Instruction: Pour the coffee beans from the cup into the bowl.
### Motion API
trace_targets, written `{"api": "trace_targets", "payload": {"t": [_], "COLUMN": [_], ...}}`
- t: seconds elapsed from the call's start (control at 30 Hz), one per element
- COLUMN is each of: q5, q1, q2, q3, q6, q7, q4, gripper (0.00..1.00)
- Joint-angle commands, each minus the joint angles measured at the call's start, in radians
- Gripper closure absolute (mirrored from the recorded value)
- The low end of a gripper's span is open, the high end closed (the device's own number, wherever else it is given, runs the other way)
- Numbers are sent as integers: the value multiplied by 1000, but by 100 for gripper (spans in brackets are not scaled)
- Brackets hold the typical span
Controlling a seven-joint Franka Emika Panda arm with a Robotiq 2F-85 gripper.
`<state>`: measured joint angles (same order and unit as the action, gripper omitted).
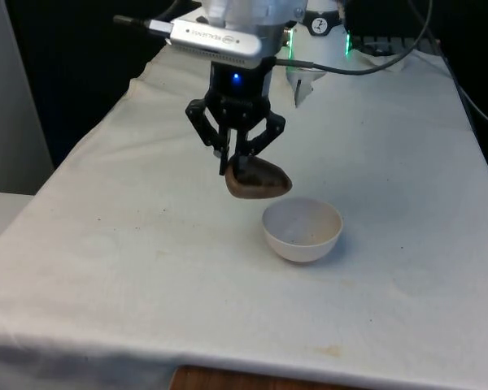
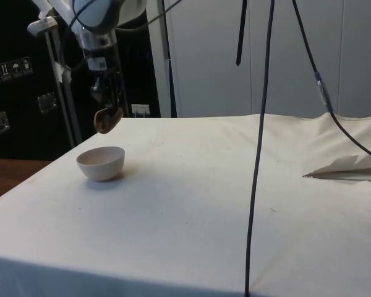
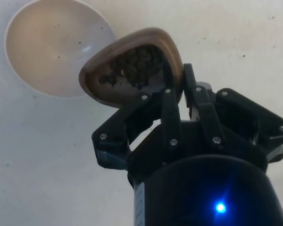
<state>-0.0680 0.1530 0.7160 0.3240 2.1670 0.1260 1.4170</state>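
Brown cup point(image 1: 258, 180): held aloft by rim, tilted toward bowl, dark coffee beans point(image 3: 132, 66) inside. White bowl point(image 1: 302, 231): upright on counter, just beside and below cup on front view's right, interior nearly bare.

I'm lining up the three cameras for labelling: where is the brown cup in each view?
Front view: the brown cup hangs tilted in the hand, just off the white bowl towards the front view's left.
Side view: the cup is held above the table, over the bowl.
Wrist view: the cup, beans inside, sits gripped at its rim, overlapping the bowl.
Shared landmark: the bowl.
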Motion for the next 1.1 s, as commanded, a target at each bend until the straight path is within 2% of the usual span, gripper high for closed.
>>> {"api": "trace_targets", "payload": {"t": [0.0,0.1,0.13,0.17,0.23,0.37,0.4,0.43,0.7,0.73,0.77,0.9,1.0,1.03,1.07], "q5": [18,58,51,69,90,144,139,154,236,233,245,294,325,314,336], "q1": [11,11,0,11,12,10,0,10,9,0,9,10,10,0,10], "q2": [-15,-20,-7,-21,-23,-31,-19,-33,-56,-43,-59,-73,-81,-67,-84], "q3": [6,-3,-13,-5,-9,-23,-32,-26,-42,-52,-44,-51,-56,-65,-58], "q6": [32,51,23,55,65,87,62,92,144,119,148,173,187,161,192], "q7": [-16,-46,-39,-56,-73,-116,-111,-125,-195,-191,-203,-246,-274,-262,-284], "q4": [27,38,15,41,46,60,39,64,111,88,116,143,159,135,164], "gripper": [99,99,99,99,99,99,99,99,99,99,99,99,99,99,99]}}
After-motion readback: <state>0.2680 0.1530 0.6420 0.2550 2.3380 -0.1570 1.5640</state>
